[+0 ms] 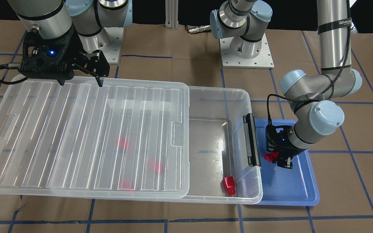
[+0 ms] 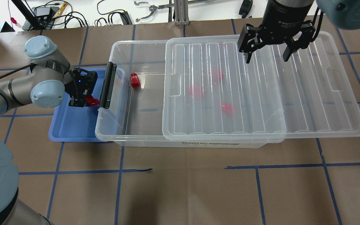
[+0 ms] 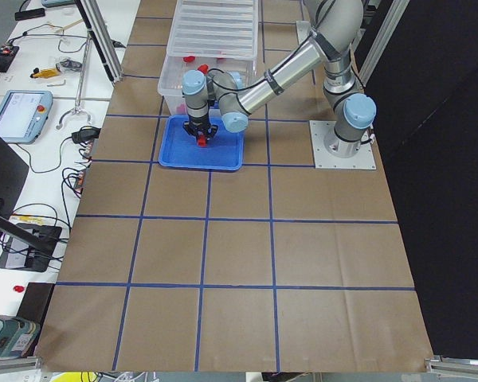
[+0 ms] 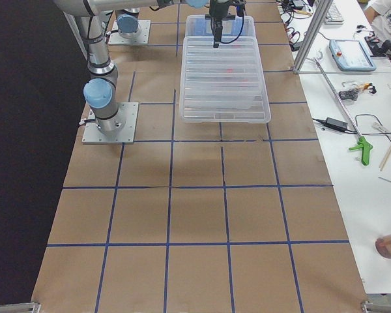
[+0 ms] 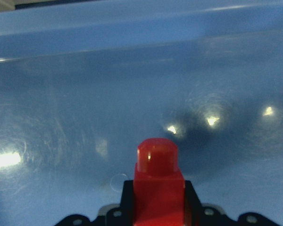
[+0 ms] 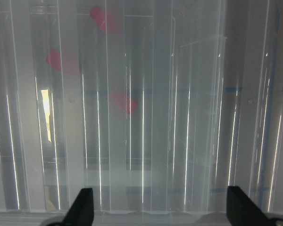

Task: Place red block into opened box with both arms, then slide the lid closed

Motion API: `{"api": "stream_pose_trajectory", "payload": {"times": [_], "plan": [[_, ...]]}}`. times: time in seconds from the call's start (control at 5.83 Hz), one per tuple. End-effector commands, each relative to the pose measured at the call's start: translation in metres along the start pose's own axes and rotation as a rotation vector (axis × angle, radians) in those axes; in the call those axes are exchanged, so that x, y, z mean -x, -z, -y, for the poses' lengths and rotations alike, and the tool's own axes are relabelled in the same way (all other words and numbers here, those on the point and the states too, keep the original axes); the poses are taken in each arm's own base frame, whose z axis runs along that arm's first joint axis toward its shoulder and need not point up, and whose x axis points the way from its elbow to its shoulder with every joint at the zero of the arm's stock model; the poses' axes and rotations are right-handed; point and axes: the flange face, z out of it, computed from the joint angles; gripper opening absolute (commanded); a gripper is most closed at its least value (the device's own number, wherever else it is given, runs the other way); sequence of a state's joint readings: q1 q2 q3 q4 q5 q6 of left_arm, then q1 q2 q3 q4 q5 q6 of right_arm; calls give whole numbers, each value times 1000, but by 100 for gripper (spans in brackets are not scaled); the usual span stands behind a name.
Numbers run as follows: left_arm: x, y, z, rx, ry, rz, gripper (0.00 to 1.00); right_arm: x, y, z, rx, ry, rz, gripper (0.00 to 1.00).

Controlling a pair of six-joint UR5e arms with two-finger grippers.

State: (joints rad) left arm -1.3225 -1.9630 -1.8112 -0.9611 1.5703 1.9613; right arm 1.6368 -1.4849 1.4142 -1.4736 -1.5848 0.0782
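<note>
My left gripper (image 2: pixel 84 101) hangs low over the blue tray (image 2: pixel 73 128), shut on a red block (image 2: pixel 92 100). The wrist view shows that block (image 5: pixel 158 181) between the fingers, nub forward. The clear box (image 2: pixel 117 47) lies beside the tray, its black clip bar (image 2: pixel 108 86) facing it. The ribbed lid (image 2: pixel 261 103) covers the box's right part and overhangs to the right, leaving the left end uncovered. Another red block (image 2: pixel 134 80) lies in the uncovered part. Three more show as pink blurs under the lid. My right gripper (image 2: pixel 267 57) stands open above the lid's far edge, holding nothing.
The blue tray (image 1: pixel 290 191) touches the box's clip end. The arm bases (image 1: pixel 247 48) are bolted at the table's robot side. Brown paper with blue tape lines covers the table (image 2: pixel 183 187). Side benches hold cables and tools.
</note>
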Motion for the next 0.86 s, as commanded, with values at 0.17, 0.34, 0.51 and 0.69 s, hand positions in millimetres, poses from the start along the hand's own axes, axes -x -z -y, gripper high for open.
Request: {"api": "stream_pose_trajectory", "payload": {"times": [0.17, 0.34, 0.51, 0.69], "plan": [[-14, 170, 15, -25, 69, -48, 22, 0, 0, 0, -1, -2, -1, 100], [-21, 213, 22, -25, 63, -56, 22, 0, -3, 2, 6, 0, -2, 100], [-23, 214, 29, -36, 95, -86, 22, -3, -4, 4, 7, -4, -2, 100], [-16, 204, 47, -34, 132, -101, 22, -5, -1, 4, 0, -9, -1, 100]]}}
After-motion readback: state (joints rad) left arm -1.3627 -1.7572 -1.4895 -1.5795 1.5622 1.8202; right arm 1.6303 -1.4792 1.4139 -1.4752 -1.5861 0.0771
